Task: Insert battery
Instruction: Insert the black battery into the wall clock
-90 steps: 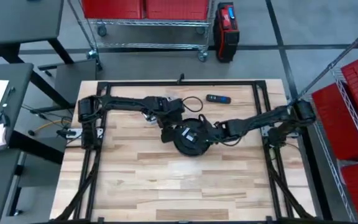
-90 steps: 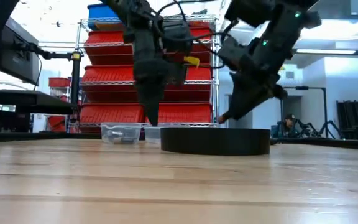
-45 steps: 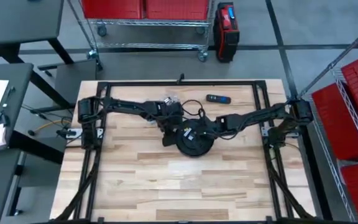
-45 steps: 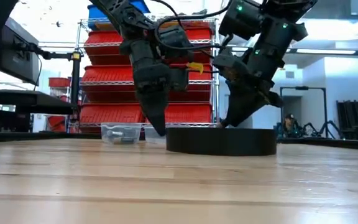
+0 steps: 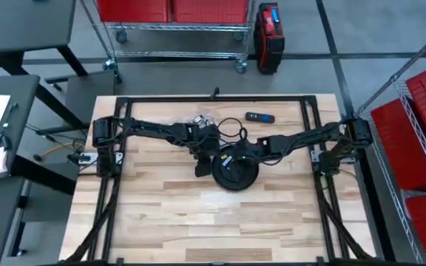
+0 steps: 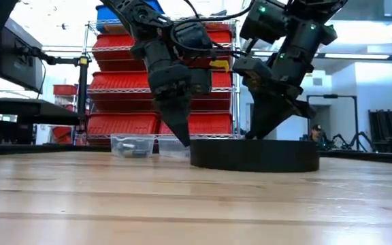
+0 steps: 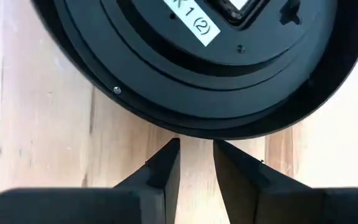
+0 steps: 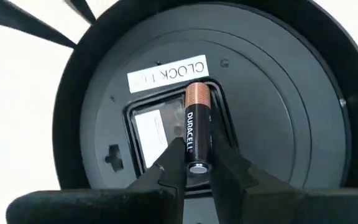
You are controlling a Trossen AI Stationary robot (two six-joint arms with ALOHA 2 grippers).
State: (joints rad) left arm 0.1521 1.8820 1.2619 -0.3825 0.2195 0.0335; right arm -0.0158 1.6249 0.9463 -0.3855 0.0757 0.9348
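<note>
**Battery held over clock's back**

Right gripper (image 8: pixel 194 171) pinches a Duracell battery (image 8: pixel 196 134) between its fingertips, lengthwise, copper end pointing away from the wrist. Battery sits over the rectangular compartment (image 8: pixel 166 127) in centre of the clock's back; can't tell if it's seated or just above. White label reading "CLOCK 1" (image 8: pixel 169 73) just above the compartment in right wrist view.

Clock (image 5: pixel 235 168) is a round black disc lying face down on the wooden table (image 5: pixel 161 214), roughly centre of high view, slightly right. Right arm reaches in from right edge of frame to it.

Left gripper (image 7: pixel 196 163) is down at the clock's left rim in high view, fingers nearly pressed together w/ a thin gap, holding nothing; tips just beside the rim.

Small clear container (image 6: pixel 132 145) on table behind, left of clock in low view. Dark remote-like item (image 5: pixel 259 117) near table's top edge, upper centre of high view
</note>
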